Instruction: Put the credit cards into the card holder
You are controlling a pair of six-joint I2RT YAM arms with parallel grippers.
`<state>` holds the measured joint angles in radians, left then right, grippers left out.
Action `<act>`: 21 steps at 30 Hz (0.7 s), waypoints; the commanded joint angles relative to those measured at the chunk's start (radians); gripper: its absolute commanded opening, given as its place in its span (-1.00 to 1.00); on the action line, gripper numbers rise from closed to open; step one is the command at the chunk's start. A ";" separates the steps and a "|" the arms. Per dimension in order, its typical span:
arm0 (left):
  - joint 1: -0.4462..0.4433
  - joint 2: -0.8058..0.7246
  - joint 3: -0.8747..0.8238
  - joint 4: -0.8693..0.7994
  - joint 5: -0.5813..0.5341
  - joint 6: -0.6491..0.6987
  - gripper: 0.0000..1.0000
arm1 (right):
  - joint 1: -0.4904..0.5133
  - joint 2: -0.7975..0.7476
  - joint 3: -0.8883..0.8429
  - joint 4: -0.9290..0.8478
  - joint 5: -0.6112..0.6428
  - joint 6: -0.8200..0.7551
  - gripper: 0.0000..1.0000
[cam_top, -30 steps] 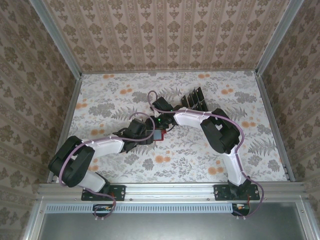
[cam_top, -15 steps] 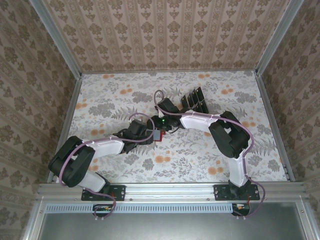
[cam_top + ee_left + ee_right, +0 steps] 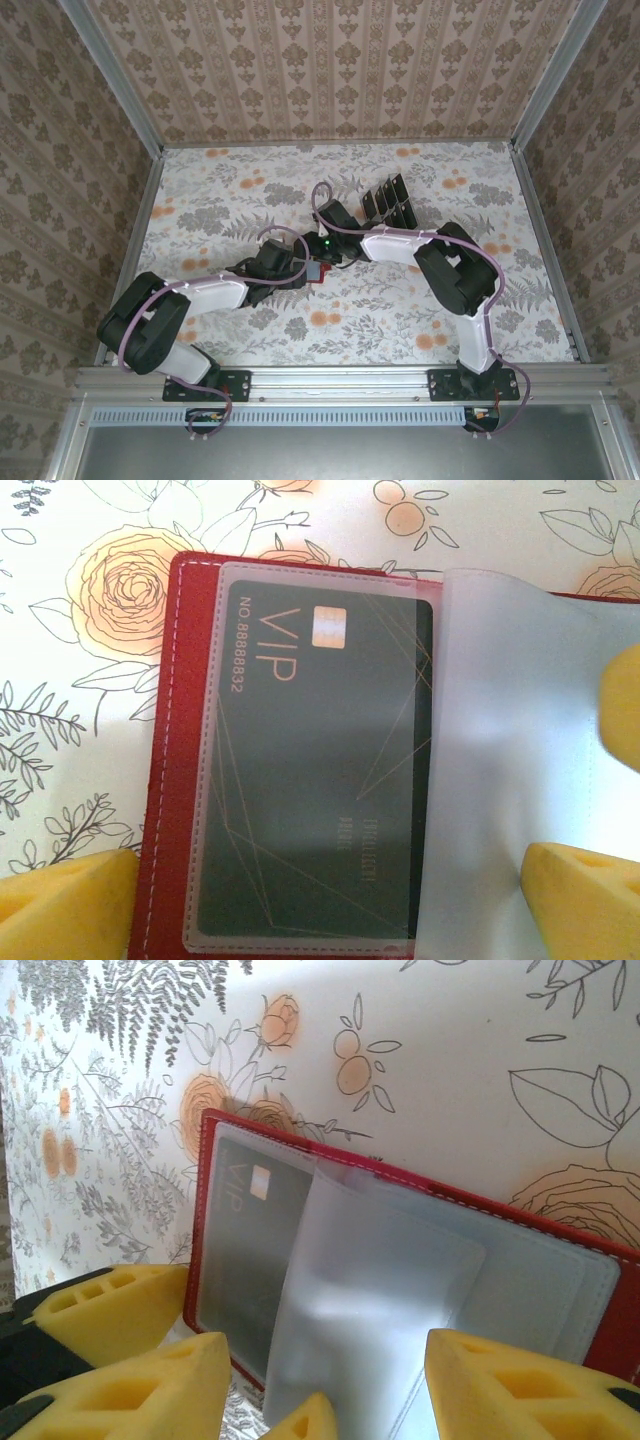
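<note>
The card holder [image 3: 165, 780] [image 3: 205, 1220] [image 3: 319, 272] is a red wallet lying open on the flowered table. A dark credit card [image 3: 310, 770] [image 3: 240, 1240] printed VIP sits inside its left clear pocket. A loose translucent pocket leaf [image 3: 520, 730] [image 3: 380, 1290] stands up over the middle. My left gripper [image 3: 325, 905] [image 3: 300, 268] is open, one yellow finger on the table left of the wallet, the other on the leaf. My right gripper [image 3: 325, 1360] [image 3: 326, 254] hovers open over the wallet from the far side, holding nothing. More dark credit cards [image 3: 388, 198] stand behind it.
A clear slotted rack [image 3: 398, 212] holds those cards just behind the right wrist. Patterned walls close in the table on three sides. Both forearms cross the middle of the table.
The right arm has drawn back slightly to the right and its jaws have widened a little. The left arm and the wallet have stayed put.
</note>
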<state>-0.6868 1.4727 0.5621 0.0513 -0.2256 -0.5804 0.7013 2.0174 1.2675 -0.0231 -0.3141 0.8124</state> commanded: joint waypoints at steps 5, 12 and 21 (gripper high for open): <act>0.005 0.018 -0.027 -0.028 -0.021 -0.013 1.00 | 0.004 0.026 -0.011 0.000 0.018 0.028 0.12; 0.004 0.012 -0.024 -0.030 -0.020 -0.014 1.00 | 0.009 0.046 0.026 -0.060 0.040 0.037 0.13; 0.007 0.005 -0.018 -0.036 -0.021 -0.009 1.00 | 0.025 0.076 0.047 -0.035 0.029 0.091 0.14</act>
<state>-0.6868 1.4727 0.5621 0.0532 -0.2287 -0.5804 0.7162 2.0529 1.3056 -0.0513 -0.2878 0.8631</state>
